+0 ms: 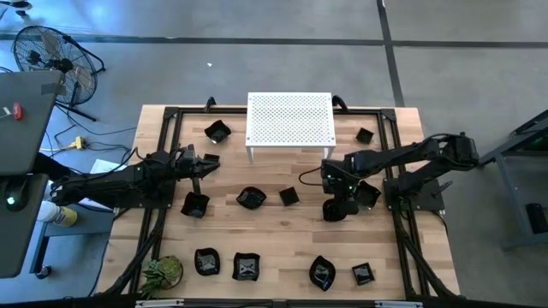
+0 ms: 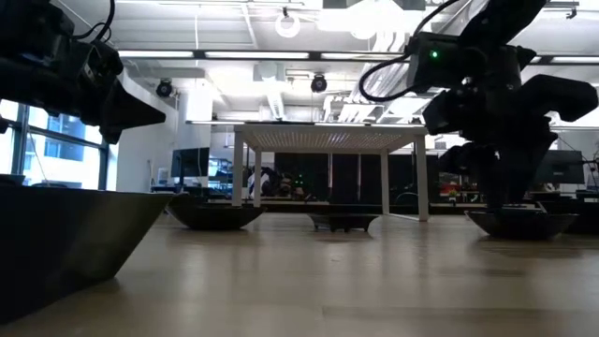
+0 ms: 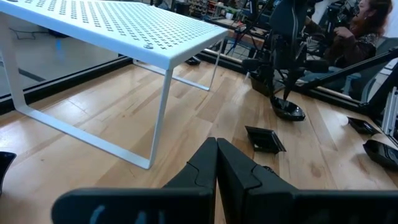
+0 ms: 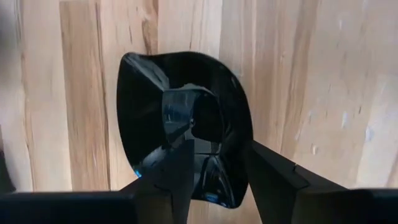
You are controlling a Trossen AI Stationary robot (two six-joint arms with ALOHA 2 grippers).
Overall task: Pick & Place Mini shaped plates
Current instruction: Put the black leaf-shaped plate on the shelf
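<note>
Several glossy black mini plates lie on the wooden table (image 1: 282,235). My right gripper (image 1: 334,204) is down on a leaf-like plate (image 4: 186,112) that rests on the table right of centre. One finger (image 4: 180,168) is inside the dish and the other is outside, not yet closed on its rim. This plate also shows in the low view (image 2: 519,223) and the left wrist view (image 3: 288,111). My left gripper (image 1: 208,162) hovers left of the white stand, shut and empty; the left wrist view (image 3: 216,158) shows the fingers pressed together. A square plate (image 1: 289,196) lies in the middle.
The white perforated stand (image 1: 289,120) stands at the back centre. Plates lie at the back left (image 1: 217,131), the back right (image 1: 364,135), below the left gripper (image 1: 195,204), and along the front (image 1: 247,267). A green plant (image 1: 163,272) is at the front left. A person (image 3: 367,18) sits beyond the table.
</note>
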